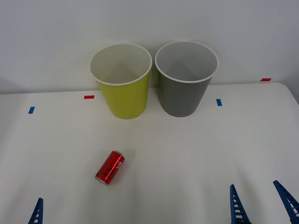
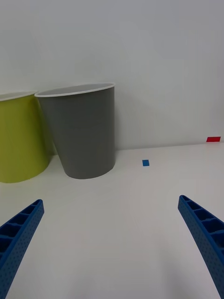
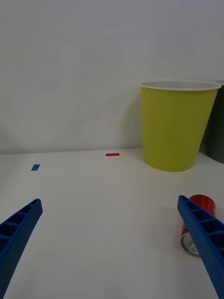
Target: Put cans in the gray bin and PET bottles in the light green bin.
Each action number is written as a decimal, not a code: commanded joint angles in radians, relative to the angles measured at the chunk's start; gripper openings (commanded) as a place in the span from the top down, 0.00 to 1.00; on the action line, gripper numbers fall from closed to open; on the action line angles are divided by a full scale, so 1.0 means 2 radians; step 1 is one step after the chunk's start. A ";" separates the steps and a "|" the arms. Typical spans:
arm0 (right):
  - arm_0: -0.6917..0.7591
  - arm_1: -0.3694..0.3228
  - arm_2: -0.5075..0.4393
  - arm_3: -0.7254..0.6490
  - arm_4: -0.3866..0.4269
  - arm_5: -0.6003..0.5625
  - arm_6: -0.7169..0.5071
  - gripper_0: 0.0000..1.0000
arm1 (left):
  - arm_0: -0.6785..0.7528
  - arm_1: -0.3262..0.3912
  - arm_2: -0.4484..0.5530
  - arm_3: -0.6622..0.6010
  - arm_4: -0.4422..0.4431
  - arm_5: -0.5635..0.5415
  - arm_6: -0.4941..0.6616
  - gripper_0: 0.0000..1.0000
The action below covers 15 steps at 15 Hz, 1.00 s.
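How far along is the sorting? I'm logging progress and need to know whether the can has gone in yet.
Nothing looks done yet: the red can lies on its side on the table, in front of the light green bin. Nothing is in hand; the left gripper and right gripper are open, raised at the near edge. Left to do: grasp the can and drop it in the gray bin.

You had white table (image 1: 196,154): green bin (image 1: 124,93) and gray bin (image 1: 183,93) upright, side by side at back; red can (image 1: 110,167) lying nearer; tape marks (image 1: 88,97) scattered.
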<state>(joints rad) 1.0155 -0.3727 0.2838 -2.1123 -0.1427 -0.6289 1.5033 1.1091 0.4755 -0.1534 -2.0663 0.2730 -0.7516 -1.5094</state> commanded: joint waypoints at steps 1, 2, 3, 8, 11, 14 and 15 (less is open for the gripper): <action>0.000 0.000 0.000 0.000 0.000 0.000 0.000 0.00 | 0.000 0.000 0.000 0.000 0.000 0.000 0.000 0.00; 0.000 0.000 0.000 0.000 0.000 0.000 0.000 0.00 | 0.000 0.000 0.000 0.000 0.000 0.000 0.000 0.00; 0.000 0.000 0.000 0.000 0.000 0.000 0.000 0.00 | 0.000 0.000 0.000 0.000 0.000 0.000 0.000 0.00; 0.000 0.000 0.000 0.000 0.000 0.000 0.000 0.00 | 0.000 0.000 0.000 0.000 0.000 0.000 0.000 0.00; 0.000 0.000 0.000 0.000 0.000 0.000 0.000 0.00 | 0.000 0.000 0.000 0.000 0.000 0.000 0.000 0.00; 0.000 0.000 0.000 0.000 0.000 0.000 0.000 0.00 | -0.018 -0.005 -0.013 0.024 0.003 0.002 0.002 0.00; 0.000 0.000 0.000 0.000 0.000 0.000 0.000 0.00 | -0.019 -0.005 -0.016 0.025 0.005 0.002 0.002 0.00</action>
<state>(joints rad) 1.0155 -0.3727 0.2838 -2.1123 -0.1427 -0.6289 1.5033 1.0758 0.4660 -0.1774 -2.0225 0.2779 -0.7448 -1.5058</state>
